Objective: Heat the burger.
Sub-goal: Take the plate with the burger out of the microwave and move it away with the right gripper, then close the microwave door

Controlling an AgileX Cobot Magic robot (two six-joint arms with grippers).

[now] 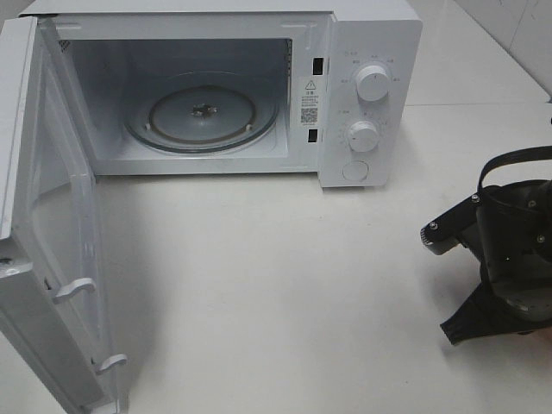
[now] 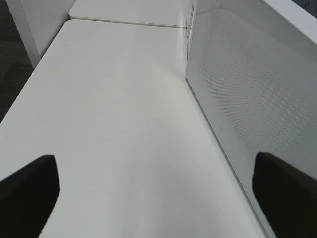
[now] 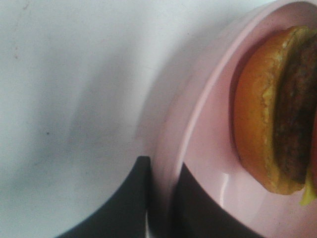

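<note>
Microwave [image 1: 216, 86] door [image 1: 47, 250] stands open beside left gripper [image 2: 158, 198].

I see white microwave [image 1: 216, 86] at 12 o'clock | door [image 1: 43, 224] open toward 8 | turntable [image 1: 203, 110] bare | pink plate [image 3: 198, 163] in right gripper

High camera looks down on open microwave [image 1: 216, 86]. Left wrist view skims table [image 2: 109, 129] beside microwave door, shared. Right wrist: close on plate [image 3: 198, 148].
</note>
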